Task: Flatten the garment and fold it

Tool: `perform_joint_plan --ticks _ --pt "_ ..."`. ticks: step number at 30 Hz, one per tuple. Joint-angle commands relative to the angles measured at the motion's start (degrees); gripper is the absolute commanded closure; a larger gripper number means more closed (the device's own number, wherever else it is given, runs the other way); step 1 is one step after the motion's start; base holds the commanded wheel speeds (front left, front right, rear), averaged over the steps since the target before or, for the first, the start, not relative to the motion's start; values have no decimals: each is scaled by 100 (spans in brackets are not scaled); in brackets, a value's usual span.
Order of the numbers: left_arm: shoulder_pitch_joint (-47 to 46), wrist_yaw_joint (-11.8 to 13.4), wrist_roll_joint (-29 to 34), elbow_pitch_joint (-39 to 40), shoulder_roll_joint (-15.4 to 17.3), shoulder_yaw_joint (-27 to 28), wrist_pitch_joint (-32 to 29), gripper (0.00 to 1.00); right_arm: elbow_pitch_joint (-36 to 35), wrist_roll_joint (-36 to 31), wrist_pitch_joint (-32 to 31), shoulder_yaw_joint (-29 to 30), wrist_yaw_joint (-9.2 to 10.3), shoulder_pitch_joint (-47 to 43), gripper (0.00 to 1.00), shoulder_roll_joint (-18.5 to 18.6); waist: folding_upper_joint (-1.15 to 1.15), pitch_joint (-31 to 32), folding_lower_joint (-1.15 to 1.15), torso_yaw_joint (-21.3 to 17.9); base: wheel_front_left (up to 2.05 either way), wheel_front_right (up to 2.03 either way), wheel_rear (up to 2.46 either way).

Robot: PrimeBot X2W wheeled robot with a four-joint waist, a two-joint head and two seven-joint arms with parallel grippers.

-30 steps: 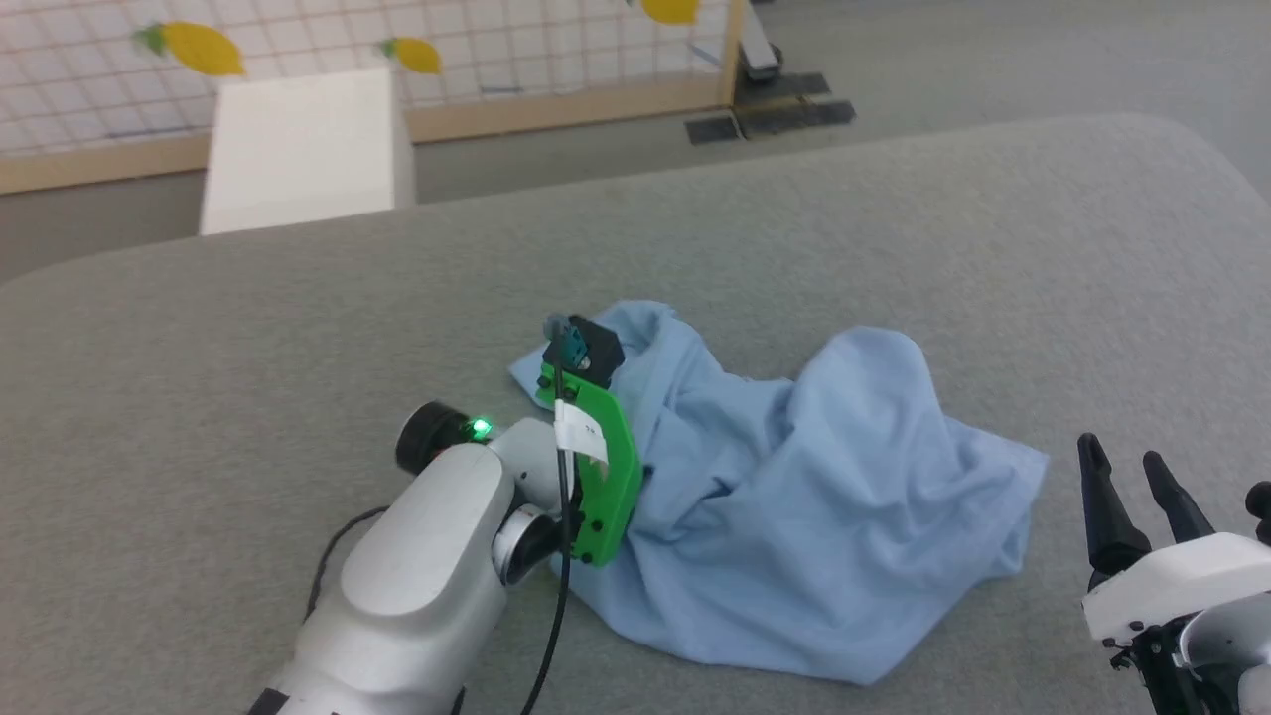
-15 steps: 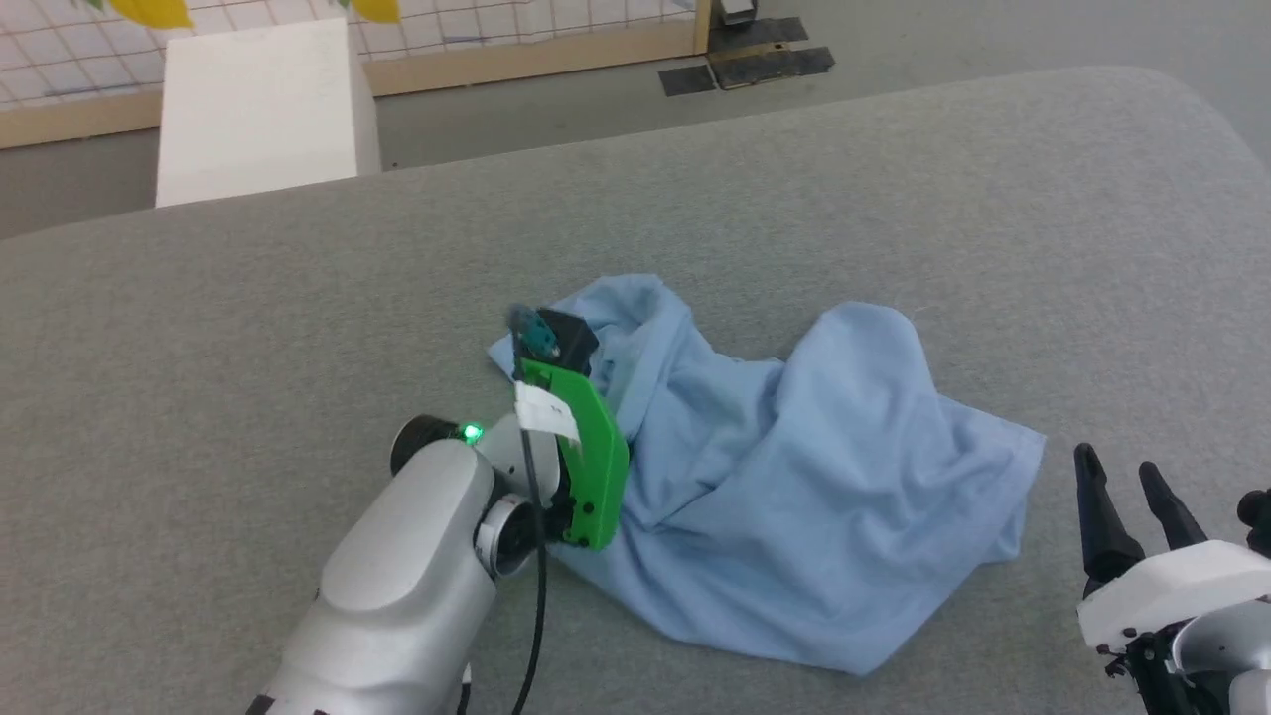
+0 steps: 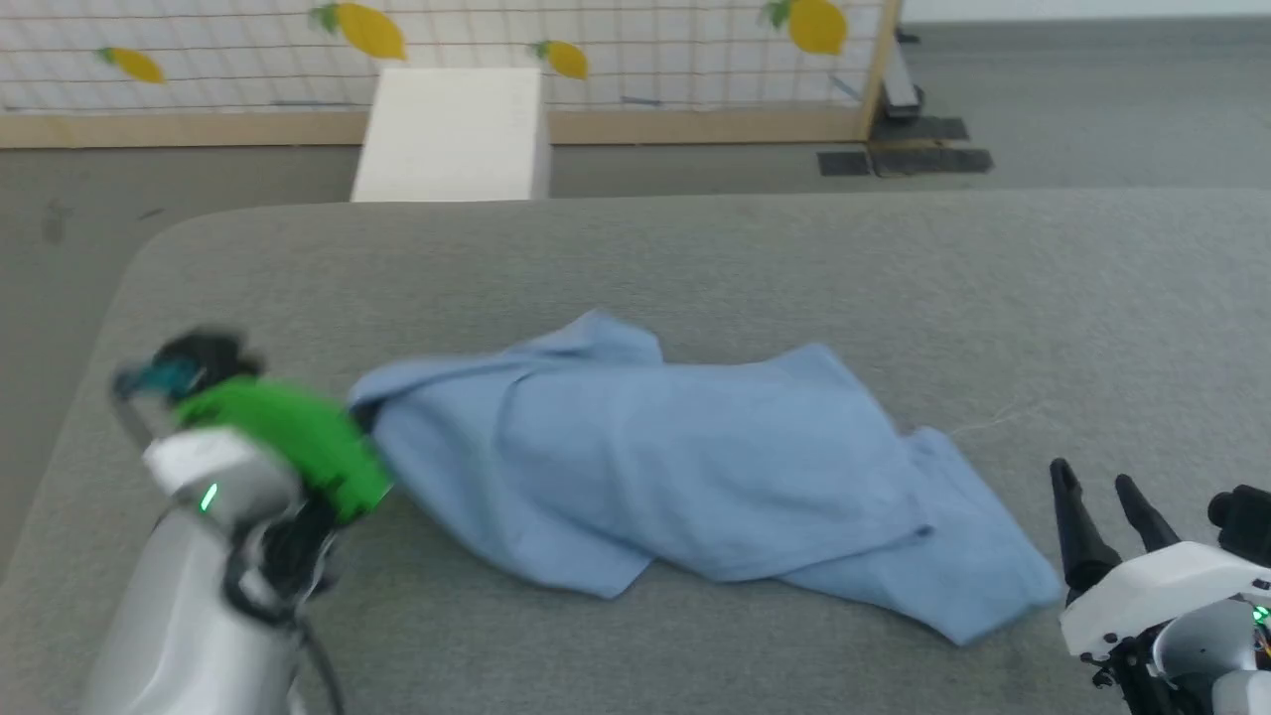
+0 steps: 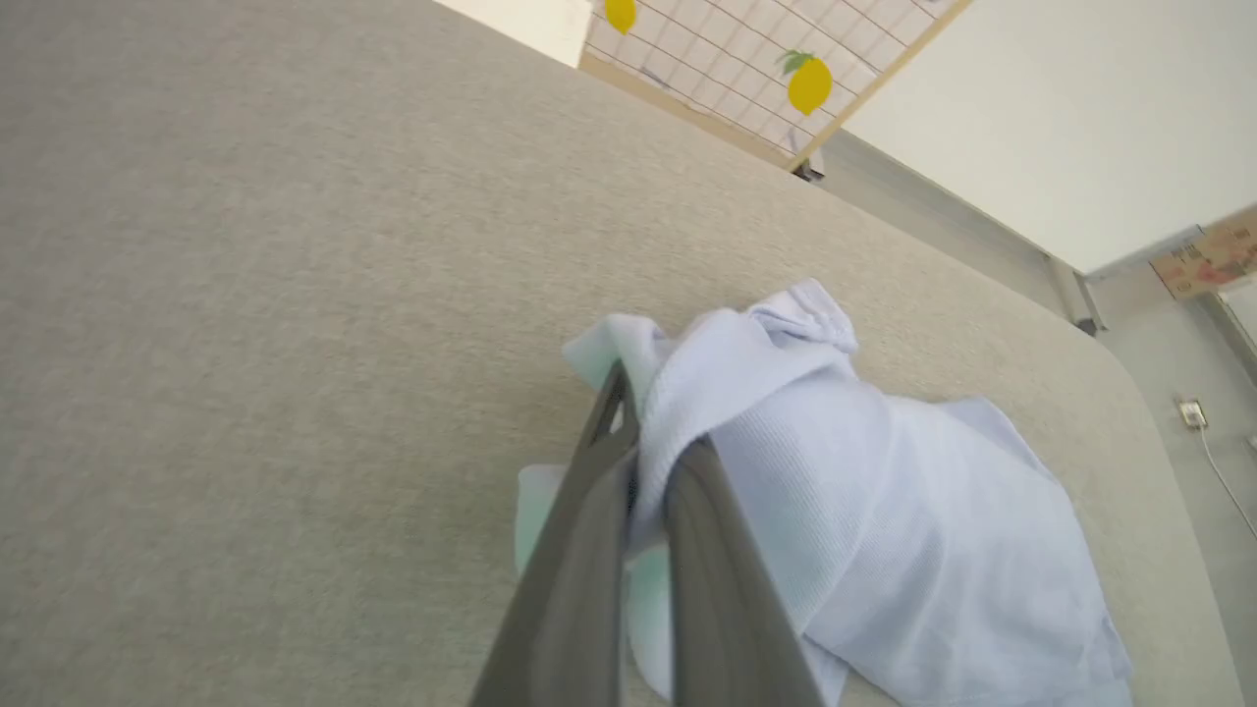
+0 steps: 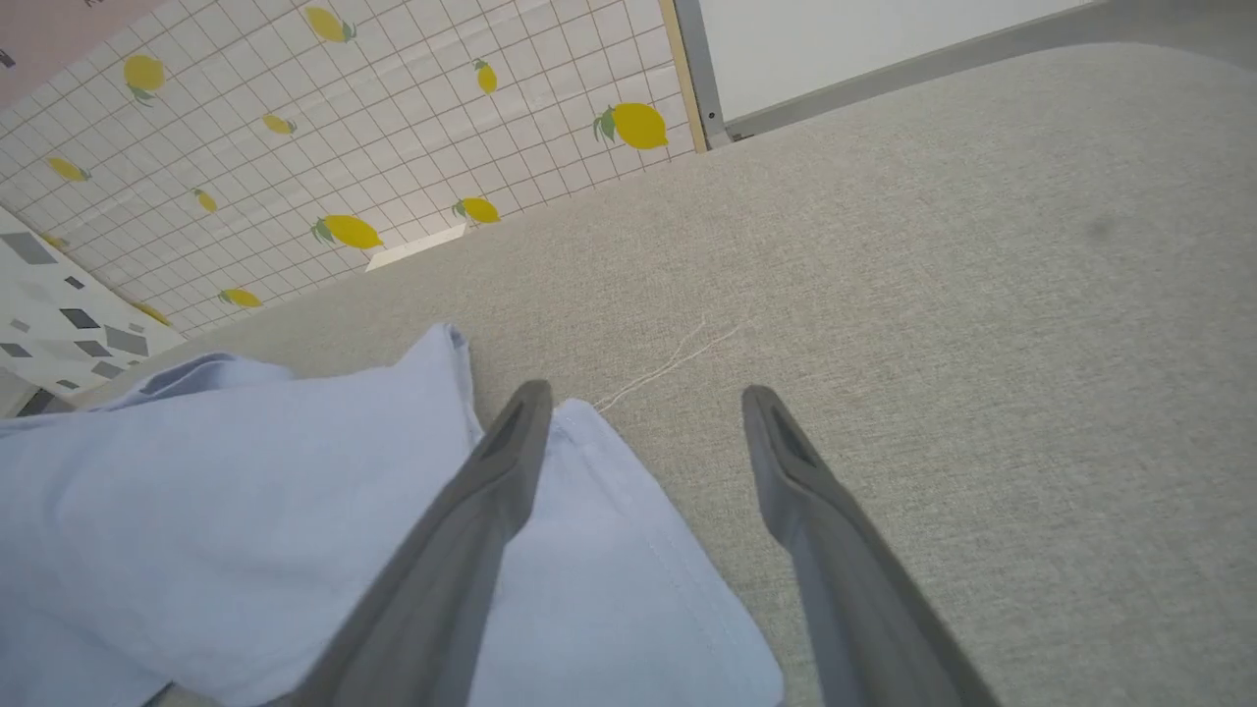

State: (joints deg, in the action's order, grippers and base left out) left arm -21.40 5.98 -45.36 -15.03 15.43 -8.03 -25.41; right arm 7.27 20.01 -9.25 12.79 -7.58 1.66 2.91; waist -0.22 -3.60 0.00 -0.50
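The garment point(image 3: 655, 457), a light blue shirt, lies crumpled and drawn out lengthwise across the grey padded table point(image 3: 695, 258). At its left end my left gripper point(image 3: 365, 422), blurred behind its green mount, is shut on a bunched fold. The left wrist view shows the fingers point(image 4: 589, 511) pinching the garment point(image 4: 884, 511) well above the table. My right gripper point(image 3: 1097, 492) stands open near the garment's right corner. In the right wrist view it point(image 5: 643, 403) hovers with one finger over the garment's hem point(image 5: 609, 550) and the other over bare table.
A white box point(image 3: 452, 134) stands on the floor beyond the table's far edge, before a netted fence with lemon shapes point(image 3: 596, 40). The table's rounded left corner point(image 3: 149, 258) is close to my left arm. A loose thread point(image 3: 993, 417) lies right of the garment.
My left gripper has shut on the garment's left part and pulled it leftward, stretching the heap out long and low. The head camera has also shifted. The right gripper stays open.
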Motion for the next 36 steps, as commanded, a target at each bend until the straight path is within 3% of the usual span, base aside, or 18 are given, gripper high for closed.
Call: perform_joint_plan --ticks 1,5,10,12,18,20,24,29,33,36 --pt "351 148 -93 25 75 166 71 100 21 -39 -10 -37 9 23 0 -3 22 187 0 277 0 0 0" --pt "1208 424 -246 57 103 438 108 100 79 -21 -6 -139 9 31 0 -3 22 188 0 325 0 0 0" --pt "1911 537 -394 86 -65 500 143 100 133 -3 5 -196 9 33 0 -3 22 178 0 324 0 0 0" --pt "1985 381 -496 262 -158 542 307 0 172 -1 30 -176 9 12 0 -3 22 189 0 324 0 0 0" --pt "1716 -436 -42 849 93 635 1604 0 186 -28 29 -137 9 8 0 -3 22 244 0 260 0 0 0" --pt "1691 -662 305 966 186 681 2331 0 169 -31 28 -128 9 9 0 -3 22 255 0 228 0 0 0" --pt "1797 -824 944 926 254 614 3399 0 132 -63 1 -86 9 -38 0 -3 22 265 0 183 0 0 0" --pt "1908 -904 1336 804 219 473 3863 0 109 -227 -257 -120 9 -81 0 -3 22 158 0 177 0 0 0" --pt "1893 -957 1477 812 200 441 3959 0 103 -700 -1024 -348 9 160 0 -3 22 -30 0 176 0 0 0" --pt "1849 -996 1499 840 184 431 3984 0 135 -1169 -2008 -561 9 573 0 -3 22 -199 0 194 0 0 0"
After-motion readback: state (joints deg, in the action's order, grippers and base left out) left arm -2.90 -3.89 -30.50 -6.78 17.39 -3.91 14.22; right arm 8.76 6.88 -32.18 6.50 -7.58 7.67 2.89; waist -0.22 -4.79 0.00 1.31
